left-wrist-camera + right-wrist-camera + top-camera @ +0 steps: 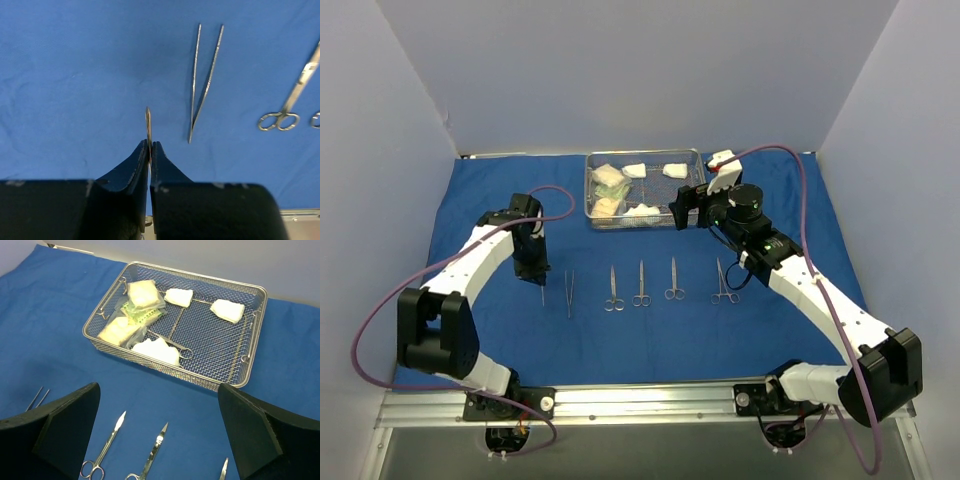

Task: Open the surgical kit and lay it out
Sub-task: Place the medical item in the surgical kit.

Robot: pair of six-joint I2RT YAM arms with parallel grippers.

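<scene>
Now — gauze pads (178,297) 3 | ring-handled instruments (641,285) on cloth (490,180) 4

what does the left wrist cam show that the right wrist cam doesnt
Only left wrist: the left hand shut on a thin steel instrument. Only right wrist: the open right hand, and the mesh tray holding gauze pads and clear packets. Both: the blue cloth with the tweezers lying on it.
</scene>
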